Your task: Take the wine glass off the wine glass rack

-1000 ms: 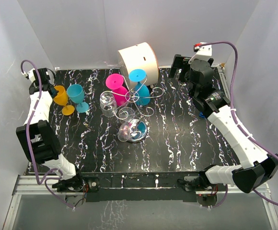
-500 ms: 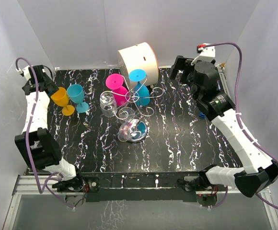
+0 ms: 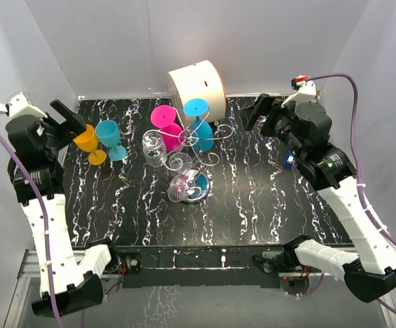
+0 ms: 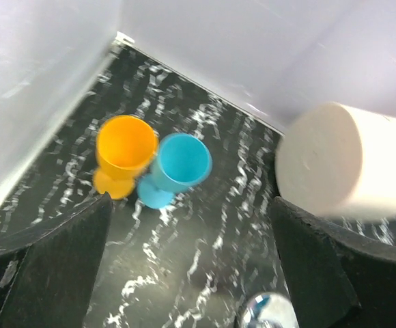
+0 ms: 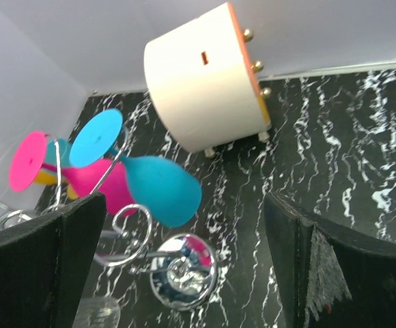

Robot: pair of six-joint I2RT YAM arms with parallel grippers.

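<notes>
The wine glass rack point(image 3: 192, 142), a silver wire stand on a chrome base point(image 3: 190, 186), stands mid-table. A pink wine glass point(image 3: 165, 123), a blue one point(image 3: 199, 127) and a clear one point(image 3: 154, 149) hang on it upside down. An orange wine glass point(image 3: 87, 141) stands upright on the table at the far left, touching a teal one point(image 3: 108, 135). My left gripper point(image 3: 65, 117) is open just left of and above the orange glass point(image 4: 123, 147), holding nothing. My right gripper point(image 3: 258, 113) hangs open right of the rack, looking at the blue glass point(image 5: 161, 188) and the base point(image 5: 183, 270).
A white cylindrical drum point(image 3: 196, 85) lies on its side behind the rack, also in the right wrist view point(image 5: 201, 78). White walls close in the table on the left, back and right. A small blue object point(image 3: 289, 158) sits near the right edge.
My left gripper opened, let go of the orange glass and drew back up to the left. The right arm shifted slightly toward the front, still open.
</notes>
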